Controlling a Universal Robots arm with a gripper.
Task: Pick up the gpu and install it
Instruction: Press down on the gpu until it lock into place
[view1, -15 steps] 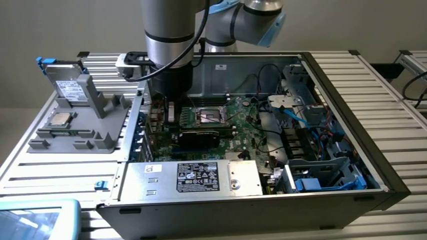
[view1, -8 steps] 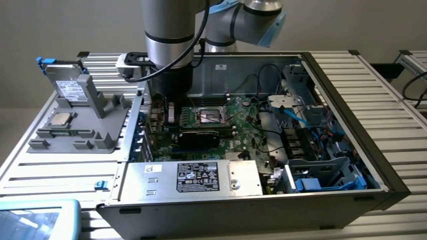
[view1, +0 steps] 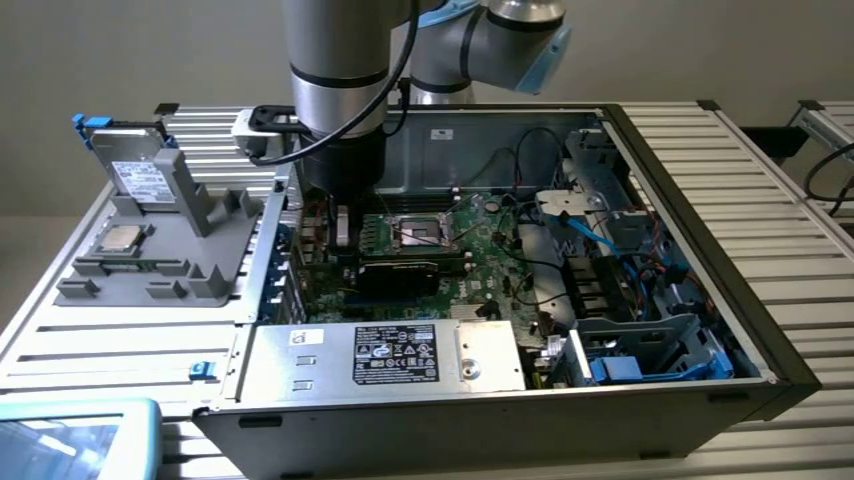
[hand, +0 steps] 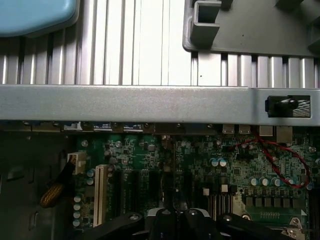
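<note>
The open computer case (view1: 674, 180) lies on its side on a slatted aluminium table (view1: 781, 200), and everything else is placed from it. The robot arm (view1: 336, 100) reaches down into the case near its rear wall, on the exterior view's left side of the interior. Outside the case, on the exterior view's left, sits a grey parts holder (view1: 200, 235). Inside the case, along its near edge, lies the silver power supply (view1: 387, 355). The green motherboard (view1: 501, 265) covers the floor of the case. The gpu (view1: 407, 277) shows as a dark flat card in the middle of the case, over the motherboard and just beside the arm's lower end. In the holder outside the case a silver drive (view1: 140, 175) stands upright. In the wrist view the gripper (hand: 176, 219) hangs over the expansion slots inside the case, its jaws drawn fully together; whether they pinch the card cannot be told.
</note>
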